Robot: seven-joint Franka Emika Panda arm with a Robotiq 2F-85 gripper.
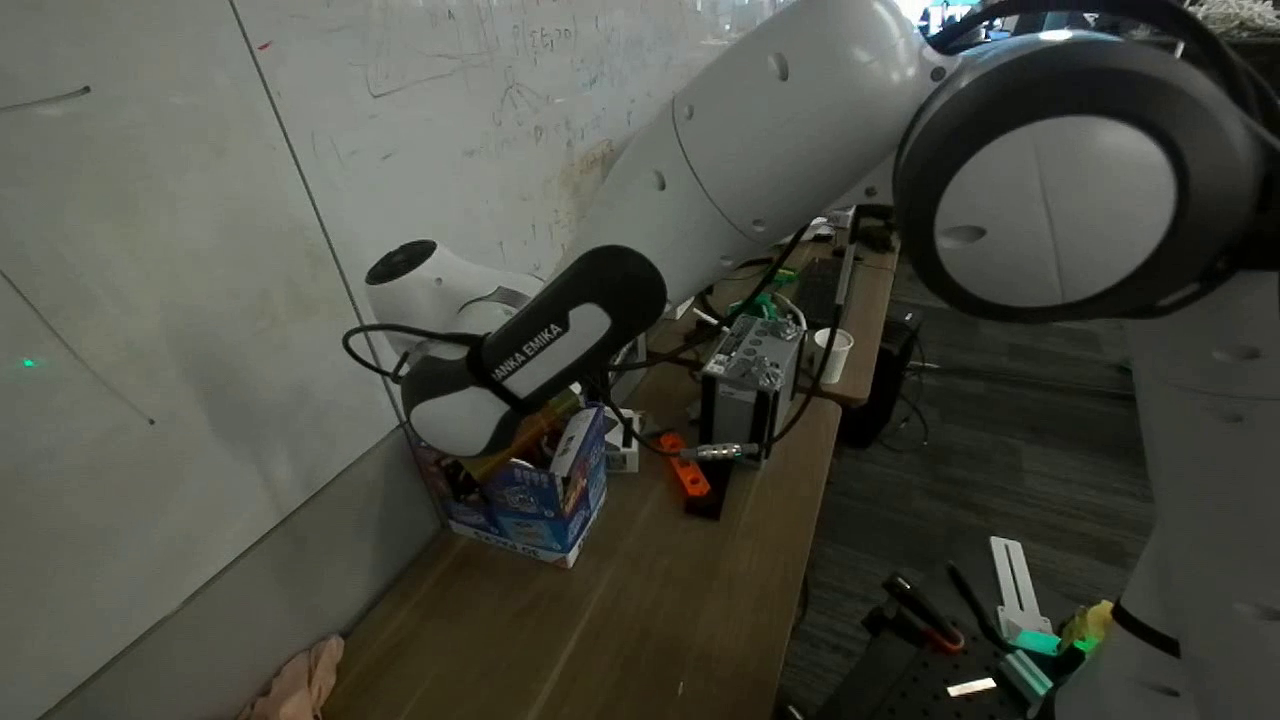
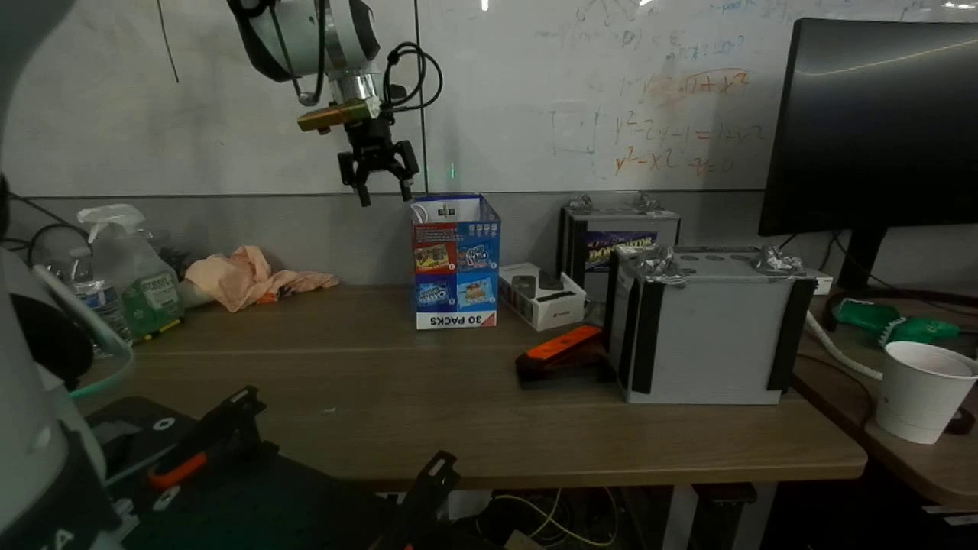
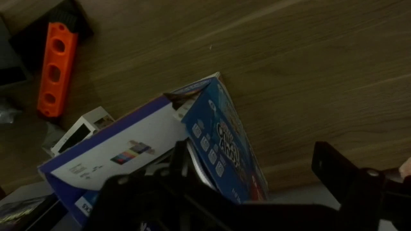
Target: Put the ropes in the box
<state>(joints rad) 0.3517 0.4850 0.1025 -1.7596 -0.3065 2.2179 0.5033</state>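
Crumpled peach cloth [image 2: 241, 276] lying near a translucent plastic spray bottle [image 2: 141, 267] — long orange-and-black tool [image 2: 564, 345] just beside a grey, black-edged boxy case [image 2: 703, 336] — white tapered paper cup [image 2: 923, 393], wide black monitor [image 2: 879, 130].

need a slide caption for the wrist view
Seen from the wrist: the open gripper, the open-topped blue box on the wooden table, and an orange tool at upper left.

The glossy white arm [image 1: 780, 130] has a dark-ringed white joint disc [image 1: 1060, 210], white "ANKA EMIKA" lettering [image 1: 528, 352] on black, a looped black cable [image 1: 415, 329] and, at its far end, a black two-fingered gripper [image 2: 386, 197].
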